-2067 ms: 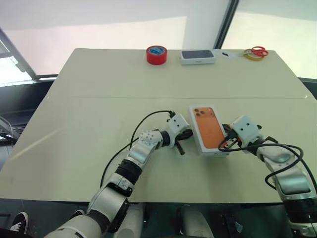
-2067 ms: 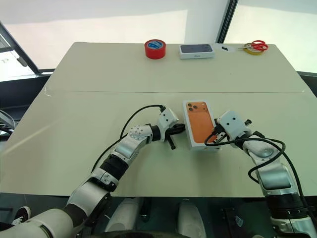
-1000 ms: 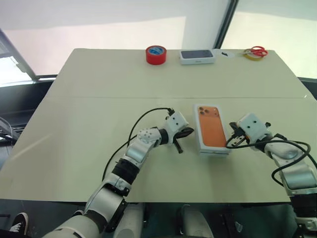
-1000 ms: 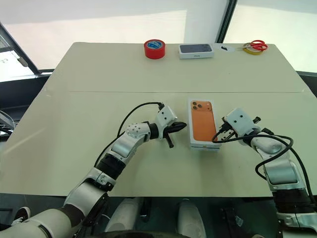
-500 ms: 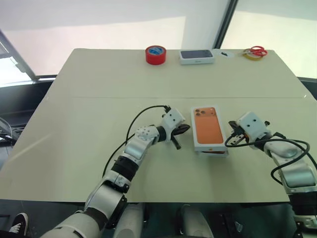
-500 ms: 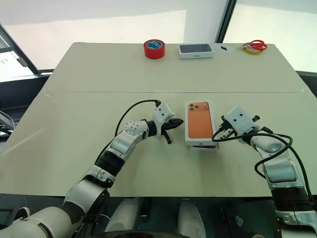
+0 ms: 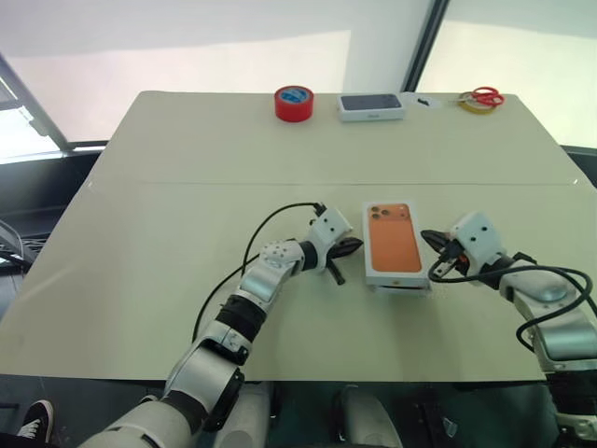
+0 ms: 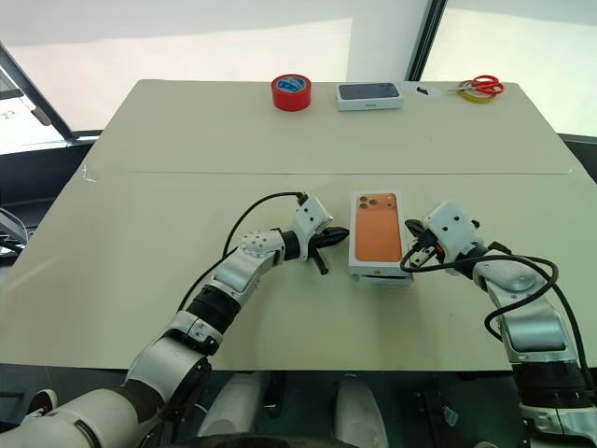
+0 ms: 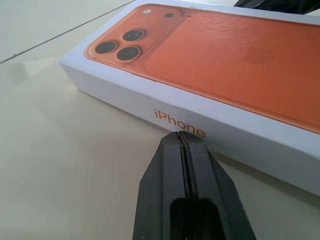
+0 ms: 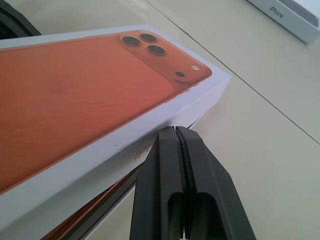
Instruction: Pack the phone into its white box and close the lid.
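Lid on, not fully seated

We find the lid [image 8: 376, 232] now squared over the white box [image 10: 107, 212], a gap showing on its right; left gripper [image 9: 180, 136] and right gripper [image 10: 176, 131], fingers pressed together, flank it empty.

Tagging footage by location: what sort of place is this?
Probably a workshop or test bench by windows: a plain beige table holding red tape, scissors and two phone boxes.

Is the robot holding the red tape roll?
No, the red tape roll sits alone at the table's far edge, away from both shut grippers beside the lid.
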